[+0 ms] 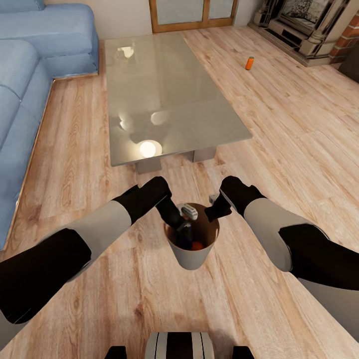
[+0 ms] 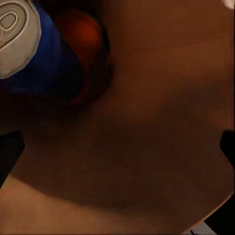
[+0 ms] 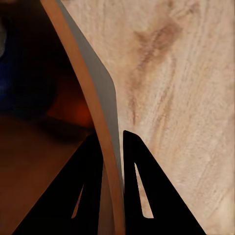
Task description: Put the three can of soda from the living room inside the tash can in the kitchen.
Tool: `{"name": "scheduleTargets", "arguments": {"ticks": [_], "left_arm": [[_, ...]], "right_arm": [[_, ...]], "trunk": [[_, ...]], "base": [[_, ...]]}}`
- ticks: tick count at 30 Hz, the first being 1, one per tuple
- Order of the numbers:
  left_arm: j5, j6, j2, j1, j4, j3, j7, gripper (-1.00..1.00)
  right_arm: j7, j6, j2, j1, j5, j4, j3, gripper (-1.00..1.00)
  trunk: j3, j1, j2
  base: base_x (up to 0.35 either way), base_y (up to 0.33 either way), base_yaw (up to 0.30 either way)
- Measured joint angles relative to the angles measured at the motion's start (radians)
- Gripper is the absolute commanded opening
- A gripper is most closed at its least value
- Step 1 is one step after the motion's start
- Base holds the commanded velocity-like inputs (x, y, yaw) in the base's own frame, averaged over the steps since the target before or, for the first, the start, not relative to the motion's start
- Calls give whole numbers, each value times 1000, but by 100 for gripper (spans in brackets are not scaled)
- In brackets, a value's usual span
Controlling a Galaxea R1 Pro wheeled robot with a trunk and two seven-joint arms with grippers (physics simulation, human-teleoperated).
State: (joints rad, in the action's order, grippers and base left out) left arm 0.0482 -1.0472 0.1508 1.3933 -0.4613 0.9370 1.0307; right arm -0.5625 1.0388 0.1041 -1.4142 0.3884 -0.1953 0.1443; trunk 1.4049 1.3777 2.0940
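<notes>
Trash can (image 1: 192, 254) — pale grey outside, glossy orange-brown inside — sits at about 6 o'clock in the head view, in front of the robot and standing between the two arms on the wood floor (image 1: 279, 124). The right gripper (image 1: 215, 207) meets its rim at the 2 o'clock side; in the right wrist view the two black fingers (image 3: 90, 191) straddle the bin wall (image 3: 98, 112), one inside and one outside, closed down onto it with only the thin wall between them.

The left gripper (image 1: 183, 224) reaches down into the bin's mouth from the 10 o'clock side. In the left wrist view its dark fingertips (image 2: 10, 152) sit at opposite edges of the picture, spread wide, with nothing between them but the brown inner wall.

Contents: a dark blue can (image 2: 39, 54) with silvery top standing beside an orange-red can (image 2: 81, 34) at the bottom of the bin, the two touching. The orange-red one also shows in the head view (image 1: 197, 245).

Third can — orange-red can on the floor (image 1: 249, 63) — stands upright at about 1 o'clock, well apart from the bin, off the right side of the glass coffee table (image 1: 164, 94) and near the fireplace (image 1: 304, 25). Blue sofa (image 1: 30, 75) runs along 9 to 11 o'clock.
</notes>
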Motion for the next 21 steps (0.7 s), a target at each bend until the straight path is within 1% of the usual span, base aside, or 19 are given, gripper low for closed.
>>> {"name": "scheduleTargets", "arguments": {"ticks": [2,4,5,6,7,8,9,10,11,12,13,14,15,16,17,19,20,21], "left_arm": [[8,0,-9,0,-53,-5,6,100],[13,0,-21,0,-80,-10,7,100],[21,0,-38,0,-105,-31,8,100],[26,0,-49,0,-119,-48,8,100],[33,1,-71,0,-147,-92,9,100],[37,0,-83,0,-163,-117,9,100],[39,1,-106,0,-195,-165,9,100],[41,0,-121,0,-212,-188,9,100],[52,1,-181,-1,-281,-268,10,100],[52,1,-209,0,-299,-290,12,100],[56,1,-228,0,-315,-309,15,100],[73,2,-287,0,-360,-358,37,100],[76,1,-319,0,-374,-373,49,100],[90,2,-367,0,-398,-393,78,100],[98,1,-396,0,-409,-401,96,100],[117,1,-493,0,-434,-423,168,100],[122,0,-515,0,-437,-430,188,100],[125,1,-553,-2,-440,-447,225,100]], "right_arm": [[-1,2,-1,0,-8,0,-3,-100],[-1,2,-1,0,-11,0,-5,-100],[-1,2,-1,0,-10,-1,-5,-100],[-1,2,-1,0,-8,-1,-5,-100],[0,1,-1,0,-5,-1,-3,-100],[0,1,-1,0,-3,-1,-3,-100],[0,1,-2,0,-2,-1,-3,-100],[0,1,-2,0,-2,-1,-3,-100],[0,1,-2,1,-3,-1,-4,-100],[0,1,-3,1,-6,-2,-5,-100],[-1,2,-3,1,-8,-2,-6,-100],[-1,2,-5,1,-10,-2,-7,-100],[-1,2,-6,1,-9,-2,-7,-100],[-1,2,-7,1,-9,-3,-6,-100],[0,2,-8,1,-7,-3,-5,-100],[0,1,-12,1,-4,-3,-4,-100],[0,1,-14,1,-3,-3,-4,-100],[-1,2,-21,1,-9,-3,-6,-100]], "trunk": [[0,0,0],[0,0,0],[0,0,0],[0,0,0],[0,0,0],[0,0,0],[0,0,0],[0,0,0],[0,0,0],[0,0,0],[0,0,0],[0,0,0],[0,0,0],[0,0,0],[0,0,0],[0,0,0],[0,0,0],[0,0,0]], "base": [[0,0,0],[0,0,0],[0,0,0],[0,0,0],[0,0,0],[0,0,0],[0,0,0],[0,0,0],[0,0,0],[0,0,0],[0,0,0],[0,0,0],[0,0,0],[0,0,0],[0,0,0],[0,0,0],[0,0,0],[0,0,0]]}}
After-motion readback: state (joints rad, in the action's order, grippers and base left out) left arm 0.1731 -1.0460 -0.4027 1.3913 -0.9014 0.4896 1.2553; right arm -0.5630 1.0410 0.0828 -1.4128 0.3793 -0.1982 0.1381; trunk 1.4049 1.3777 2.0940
